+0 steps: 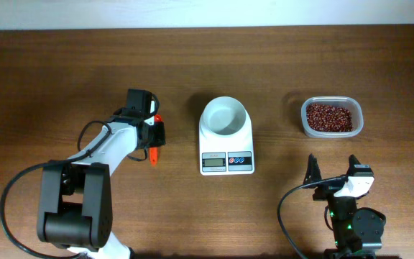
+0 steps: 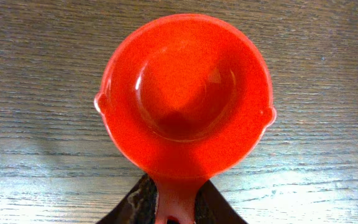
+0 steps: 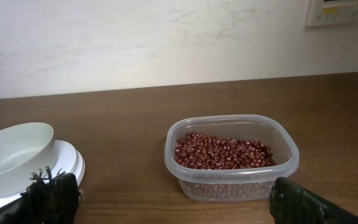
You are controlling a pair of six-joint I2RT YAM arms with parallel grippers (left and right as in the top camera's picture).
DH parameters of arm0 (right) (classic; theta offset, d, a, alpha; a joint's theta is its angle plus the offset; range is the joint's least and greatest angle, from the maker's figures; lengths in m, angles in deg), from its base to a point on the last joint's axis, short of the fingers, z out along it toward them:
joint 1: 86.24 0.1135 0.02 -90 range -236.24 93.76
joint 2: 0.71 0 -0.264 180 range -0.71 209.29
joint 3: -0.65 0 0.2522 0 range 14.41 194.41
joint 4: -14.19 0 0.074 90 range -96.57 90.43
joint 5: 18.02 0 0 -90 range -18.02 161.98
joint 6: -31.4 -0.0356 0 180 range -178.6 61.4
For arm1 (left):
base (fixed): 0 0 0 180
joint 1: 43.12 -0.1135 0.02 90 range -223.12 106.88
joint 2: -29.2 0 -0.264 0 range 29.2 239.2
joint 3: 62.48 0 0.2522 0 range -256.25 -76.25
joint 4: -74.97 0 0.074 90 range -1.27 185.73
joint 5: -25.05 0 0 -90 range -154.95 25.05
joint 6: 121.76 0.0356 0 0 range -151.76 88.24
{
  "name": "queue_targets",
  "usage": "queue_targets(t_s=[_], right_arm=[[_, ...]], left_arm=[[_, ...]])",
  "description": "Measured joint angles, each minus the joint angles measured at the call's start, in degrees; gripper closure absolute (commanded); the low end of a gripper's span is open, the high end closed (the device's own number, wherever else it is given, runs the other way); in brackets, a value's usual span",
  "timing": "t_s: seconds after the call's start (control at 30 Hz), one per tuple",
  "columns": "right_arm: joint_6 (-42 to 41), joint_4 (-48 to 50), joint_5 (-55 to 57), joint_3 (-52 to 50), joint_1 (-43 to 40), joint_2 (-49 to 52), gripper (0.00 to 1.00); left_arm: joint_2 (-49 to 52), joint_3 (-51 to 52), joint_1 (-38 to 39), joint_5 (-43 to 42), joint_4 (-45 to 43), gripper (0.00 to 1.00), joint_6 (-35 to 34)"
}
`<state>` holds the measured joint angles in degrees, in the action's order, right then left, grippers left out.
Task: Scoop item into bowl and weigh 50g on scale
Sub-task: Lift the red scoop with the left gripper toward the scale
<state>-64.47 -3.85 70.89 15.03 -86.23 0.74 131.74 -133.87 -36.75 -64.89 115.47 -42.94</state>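
The white bowl (image 1: 225, 116) stands empty on the white scale (image 1: 226, 153) at the table's middle; it also shows at the left of the right wrist view (image 3: 12, 152). The red-brown beans (image 1: 328, 116) fill a clear plastic tub (image 1: 332, 132) to the right, also seen in the right wrist view (image 3: 224, 152). My left gripper (image 1: 154, 137) is shut on the handle of an empty orange scoop (image 2: 185, 93), left of the scale and over bare wood. My right gripper (image 1: 333, 167) is open and empty near the front, pointing at the tub.
The wooden table's far edge meets a white wall. Black cables loop near both arm bases at the front.
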Motion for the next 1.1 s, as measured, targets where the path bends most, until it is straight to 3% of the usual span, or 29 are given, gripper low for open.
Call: queue_targets(t_s=[0.1, 0.3, 0.47, 0.67, 0.87, 1.1], right_arm=[[0.0, 0.0, 0.0, 0.0, 0.0, 0.0, 0.01], [0.1, 0.0, 0.0, 0.0, 0.0, 0.0, 0.01], [0.0, 0.0, 0.0, 0.0, 0.0, 0.0, 0.01], [0.0, 0.0, 0.0, 0.0, 0.0, 0.0, 0.01], [0.0, 0.0, 0.0, 0.0, 0.0, 0.0, 0.01], [0.0, 0.0, 0.0, 0.0, 0.0, 0.0, 0.01]], left_arm=[[0.0, 0.0, 0.0, 0.0, -0.1, 0.94, -0.1], [-1.2, 0.0, 0.0, 0.0, 0.0, 0.91, -0.2], [-13.7, 0.0, 0.0, -1.1, 0.0, 0.97, -3.1], [-24.9, 0.0, 0.0, -5.2, 0.0, 1.0, -20.6], [-26.2, 0.0, 0.0, -21.5, 0.0, 1.0, -42.8], [-26.2, 0.0, 0.1, -30.7, 0.0, 1.0, -51.6]])
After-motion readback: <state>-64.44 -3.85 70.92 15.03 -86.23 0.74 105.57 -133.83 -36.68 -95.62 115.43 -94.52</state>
